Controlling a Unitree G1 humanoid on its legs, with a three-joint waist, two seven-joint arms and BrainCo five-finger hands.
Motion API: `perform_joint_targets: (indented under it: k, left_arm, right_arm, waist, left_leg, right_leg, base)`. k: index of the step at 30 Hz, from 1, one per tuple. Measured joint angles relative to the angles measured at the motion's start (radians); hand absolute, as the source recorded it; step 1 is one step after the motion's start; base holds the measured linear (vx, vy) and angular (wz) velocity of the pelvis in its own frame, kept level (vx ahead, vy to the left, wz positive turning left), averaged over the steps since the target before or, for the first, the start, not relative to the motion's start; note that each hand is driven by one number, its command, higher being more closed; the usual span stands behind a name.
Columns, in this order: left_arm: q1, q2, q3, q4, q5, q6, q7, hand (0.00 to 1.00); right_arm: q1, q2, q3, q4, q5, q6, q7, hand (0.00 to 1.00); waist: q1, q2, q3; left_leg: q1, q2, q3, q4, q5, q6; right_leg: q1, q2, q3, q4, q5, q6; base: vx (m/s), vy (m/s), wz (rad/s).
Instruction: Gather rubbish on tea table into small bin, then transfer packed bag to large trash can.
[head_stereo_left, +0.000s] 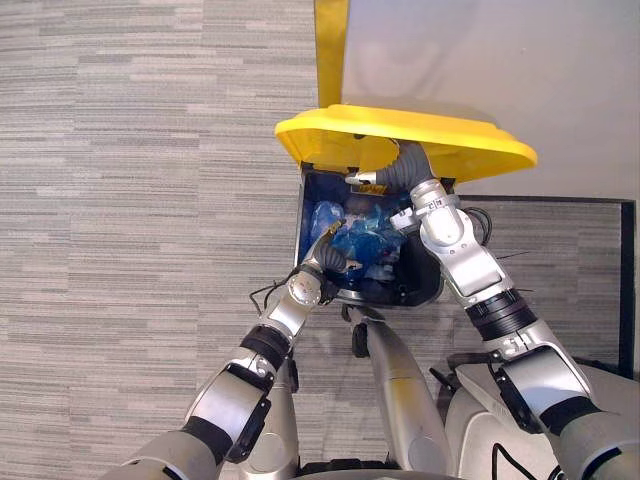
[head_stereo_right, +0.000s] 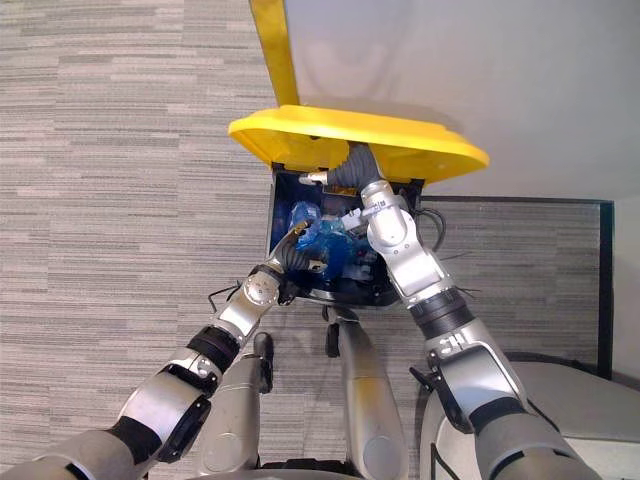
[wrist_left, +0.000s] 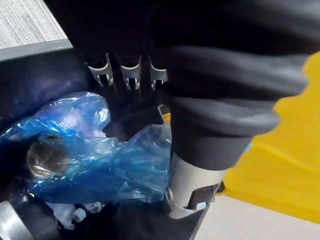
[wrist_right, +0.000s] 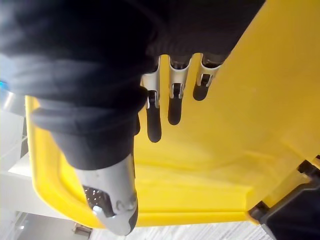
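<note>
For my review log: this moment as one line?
right hand: open, touches lid from beneath | left hand: in can by bag | bag: in can

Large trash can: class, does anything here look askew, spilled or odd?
Nothing spilled. The yellow lid stands tilted up and the right hand touches it from beneath with straight fingers. The blue bag sits inside the trash can, the left hand beside it.
</note>
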Motion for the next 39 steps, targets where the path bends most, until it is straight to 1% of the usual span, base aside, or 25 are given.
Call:
perform_joint_targets:
  k: [3, 6, 7, 8, 11, 12, 15, 16, 17, 18, 21, 23, 24, 27, 29, 30, 31, 32, 33, 34, 35, 36, 37, 38, 39]
  left_arm:
    - [0.024, 0.012, 0.0, -0.018, -0.021, 0.0, 0.0, 0.0]
    - [0.075, 0.042, 0.002, -0.078, -0.059, -0.001, -0.001, 0.0]
    - [0.117, 0.063, 0.012, -0.122, -0.088, -0.005, -0.001, 0.0]
    - [0.145, 0.076, 0.02, -0.139, -0.105, -0.008, -0.002, 0.0]
    - [0.267, 0.09, 0.084, -0.209, -0.149, -0.027, -0.006, 0.0]
    - [0.322, 0.104, 0.112, -0.233, -0.175, -0.032, -0.008, 0.0]
    - [0.44, 0.144, 0.178, -0.253, -0.194, -0.05, -0.019, 0.0]
    - [0.464, 0.15, 0.193, -0.253, -0.196, -0.05, -0.025, 0.0]
    - [0.514, 0.159, 0.227, -0.253, -0.196, -0.05, -0.03, 0.0]
    - [0.558, 0.161, 0.255, -0.253, -0.196, -0.049, -0.034, 0.0]
    - [0.648, 0.167, 0.321, -0.237, -0.196, -0.049, -0.051, 0.0]
    - [0.683, 0.169, 0.357, -0.172, -0.194, -0.048, -0.057, 0.0]
    - [0.691, 0.17, 0.377, -0.126, -0.19, -0.044, -0.063, 0.0]
    - [0.709, 0.169, 0.409, -0.044, -0.171, -0.034, -0.072, 0.0]
    - [0.725, 0.167, 0.428, 0.001, -0.162, -0.028, -0.075, 0.0]
    - [0.732, 0.165, 0.436, 0.025, -0.162, -0.027, -0.076, 0.0]
    - [0.735, 0.165, 0.436, 0.033, -0.162, -0.026, -0.076, 0.0]
    - [0.739, 0.165, 0.437, 0.044, -0.162, -0.026, -0.075, 0.0]
    - [0.741, 0.163, 0.438, 0.046, -0.162, -0.026, -0.075, 0.0]
    - [0.742, 0.157, 0.442, 0.045, -0.162, -0.026, -0.074, 0.0]
    - [0.742, 0.135, 0.448, 0.044, -0.162, -0.028, -0.07, 0.0]
    - [0.742, 0.122, 0.451, 0.045, -0.163, -0.027, -0.069, 0.0]
    - [0.74, 0.116, 0.451, 0.045, -0.163, -0.027, -0.068, 0.0]
    - [0.745, 0.108, 0.45, 0.044, -0.163, -0.024, -0.068, 0.0]
    - [0.752, 0.098, 0.448, 0.042, -0.165, -0.022, -0.067, 0.0]
  right_arm:
    - [0.039, 0.0, -0.001, 0.002, -0.01, 0.0, 0.002, 0.0]
    - [0.111, 0.003, -0.016, 0.005, -0.017, 0.0, 0.02, 0.0]
    - [0.154, 0.011, -0.037, 0.018, -0.018, 0.002, 0.024, 0.0]
    - [0.183, 0.011, -0.049, 0.028, -0.018, 0.004, 0.025, 0.0]
    - [0.286, 0.014, -0.103, 0.053, -0.019, 0.006, 0.042, 0.0]
    - [0.331, 0.014, -0.126, 0.053, -0.019, 0.006, 0.048, 0.0]
    - [0.423, 0.018, -0.168, 0.054, -0.039, 0.006, 0.066, 0.0]
    - [0.438, 0.022, -0.177, 0.054, -0.039, 0.005, 0.068, 0.0]
    - [0.476, 0.039, -0.202, 0.054, -0.039, 0.005, 0.071, 0.0]
    - [0.502, 0.049, -0.214, 0.061, -0.039, 0.005, 0.082, 0.0]
    - [0.551, 0.079, -0.263, 0.084, -0.039, 0.004, 0.101, 0.0]
    - [0.588, 0.087, -0.287, 0.085, -0.039, 0.004, 0.11, 0.0]
    - [0.608, 0.092, -0.303, 0.086, -0.038, 0.003, 0.111, 0.0]
    - [0.637, 0.095, -0.321, 0.093, -0.038, 0.002, 0.111, 0.0]
    - [0.65, 0.099, -0.323, 0.126, -0.036, -0.005, 0.111, 0.0]
    - [0.659, 0.104, -0.325, 0.142, -0.036, -0.006, 0.111, 0.0]
    - [0.665, 0.11, -0.325, 0.15, -0.034, -0.007, 0.111, 0.0]
    - [0.687, 0.125, -0.325, 0.159, -0.033, -0.008, 0.111, 0.0]
    - [0.7, 0.138, -0.324, 0.158, -0.033, -0.011, 0.111, 0.0]
    - [0.715, 0.144, -0.321, 0.157, -0.028, -0.013, 0.111, 0.0]
    - [0.73, 0.152, -0.31, 0.158, -0.024, -0.015, 0.112, 0.0]
    - [0.749, 0.168, -0.311, 0.159, -0.025, -0.015, 0.112, 0.0]
    - [0.769, 0.177, -0.313, 0.16, -0.027, -0.015, 0.112, 0.0]
    - [0.819, 0.202, -0.318, 0.175, -0.03, -0.017, 0.112, 0.0]
    - [0.862, 0.235, -0.332, 0.215, -0.034, -0.013, 0.112, 0.0]
  waist:
    - [0.0, 0.0, -0.001]
    - [0.003, -0.002, -0.024]
    - [0.001, -0.001, -0.026]
    - [0.0, 0.0, -0.032]
    - [-0.002, 0.005, -0.081]
    - [-0.004, 0.006, -0.103]
    - [-0.005, 0.007, -0.143]
    - [-0.005, 0.008, -0.148]
    - [-0.003, 0.007, -0.164]
    - [-0.003, 0.007, -0.178]
    - [0.001, 0.007, -0.19]
    - [0.0, 0.009, -0.21]
    - [-0.002, 0.01, -0.221]
    - [-0.008, 0.009, -0.23]
    - [-0.008, 0.006, -0.231]
    - [-0.001, 0.003, -0.23]
    - [-0.001, 0.0, -0.228]
    - [0.0, -0.006, -0.227]
    - [-0.001, -0.018, -0.223]
    - [0.0, -0.025, -0.222]
    - [0.005, -0.005, -0.219]
    - [0.007, -0.013, -0.219]
    - [0.003, -0.016, -0.218]
    - [0.003, -0.012, -0.217]
    - [0.006, -0.027, -0.23]
  left_leg:
    - [0.024, -0.001, 0.0, -0.024, 0.008, -0.004]
    - [0.037, -0.006, -0.001, -0.065, 0.03, -0.008]
    - [0.069, -0.012, -0.004, -0.096, 0.044, -0.018]
    - [0.091, -0.012, -0.006, -0.113, 0.048, -0.019]
    - [0.145, -0.011, -0.021, -0.168, 0.063, -0.016]
    - [0.169, -0.008, -0.028, -0.188, 0.066, -0.016]
    - [0.206, -0.007, -0.035, -0.211, 0.071, -0.016]
    - [0.215, -0.008, -0.035, -0.217, 0.073, -0.014]
    - [0.237, -0.012, -0.034, -0.232, 0.08, -0.003]
    - [0.252, -0.014, -0.029, -0.239, 0.081, -0.002]
    - [0.29, -0.019, -0.025, -0.242, 0.077, 0.005]
    - [0.304, -0.023, -0.029, -0.243, 0.077, 0.008]
    - [0.312, -0.026, -0.031, -0.245, 0.077, 0.008]
    - [0.337, -0.035, -0.033, -0.243, 0.076, 0.009]
    - [0.356, -0.043, -0.027, -0.222, 0.069, 0.02]
    - [0.365, -0.052, -0.018, -0.207, 0.064, 0.028]
    - [0.364, -0.057, -0.009, -0.193, 0.062, 0.032]
    - [0.356, -0.068, -0.003, -0.165, 0.055, 0.044]
    - [0.339, -0.083, 0.0, -0.132, 0.052, 0.049]
    - [0.33, -0.09, 0.006, -0.12, 0.054, 0.052]
    - [0.306, -0.056, 0.049, -0.13, 0.075, 0.08]
    - [0.293, -0.046, 0.065, -0.131, 0.09, 0.08]
    - [0.294, -0.041, 0.068, -0.137, 0.099, 0.08]
    - [0.296, -0.031, 0.075, -0.155, 0.121, 0.076]
    - [0.298, -0.02, 0.085, -0.181, 0.147, 0.066]
  right_leg:
    - [0.018, -0.002, -0.001, -0.009, -0.002, 0.001]
    - [0.024, -0.006, -0.008, -0.025, -0.004, 0.006]
    - [0.047, -0.006, -0.013, -0.034, -0.004, 0.005]
    - [0.062, -0.006, -0.016, -0.036, -0.004, 0.004]
    - [0.111, 0.001, -0.024, -0.069, -0.01, 0.004]
    - [0.135, 0.005, -0.03, -0.085, -0.01, 0.004]
    - [0.174, 0.005, -0.038, -0.103, -0.008, 0.001]
    - [0.181, 0.005, -0.037, -0.104, -0.007, -0.001]
    - [0.193, 0.004, -0.031, -0.104, -0.007, -0.001]
    - [0.202, 0.004, -0.025, -0.103, -0.007, -0.001]
    - [0.236, 0.002, -0.018, -0.101, -0.009, 0.002]
    - [0.25, -0.002, -0.017, -0.1, -0.013, 0.006]
    - [0.254, -0.006, -0.018, -0.092, -0.019, 0.016]
    - [0.272, -0.016, -0.016, -0.076, -0.028, 0.023]
    - [0.29, -0.019, -0.005, -0.064, -0.036, 0.036]
    - [0.293, -0.021, 0.011, -0.059, -0.034, 0.04]
    - [0.297, -0.023, 0.018, -0.061, -0.027, 0.047]
    - [0.3, -0.026, 0.03, -0.069, 0.003, 0.056]
    - [0.295, -0.033, 0.047, -0.076, 0.028, 0.077]
    - [0.297, -0.031, 0.067, -0.109, 0.056, 0.117]
    - [0.276, -0.029, 0.059, -0.095, 0.041, 0.155]
    - [0.213, -0.045, 0.044, 0.123, -0.024, 0.05]
    - [0.203, -0.059, 0.033, 0.224, -0.045, 0.024]
    - [0.2, -0.088, 0.031, 0.4, -0.074, 0.014]
    - [0.232, -0.12, 0.045, 0.508, -0.088, 0.018]
  base:
    - [0.02, -0.013, 0.06]
    - [0.04, -0.022, 0.07]
    - [0.08, -0.008, 0.06]
    - [0.1, -0.004, 0.05]
    - [0.09, 0.001, 0.06]
    - [0.07, 0.011, 0.05]
    - [0.07, 0.032, 0.07]
    - [0.06, 0.058, -0.04]
    - [0.05, 0.053, -0.09]
    - [0.06, 0.065, -0.12]
    - [0.02, 0.055, -0.05]
    - [0.0, 0.038, 0.03]
    - [0.0, 0.024, 0.05]
    - [-0.02, 0.02, 0.01]
    - [-0.06, 0.034, -0.16]
    - [-0.09, 0.045, -0.25]
    - [-0.14, 0.068, -0.35]
    - [-0.19, 0.093, -0.33]
    - [-0.19, 0.093, -0.42]
    - [-0.25, 0.053, -0.57]
    - [-0.33, 0.021, -0.65]
    - [-0.32, 0.009, -0.56]
    - [-0.3, 0.013, -0.36]
    - [-0.17, -0.04, -0.31]
    - [-0.12, -0.047, -0.31]
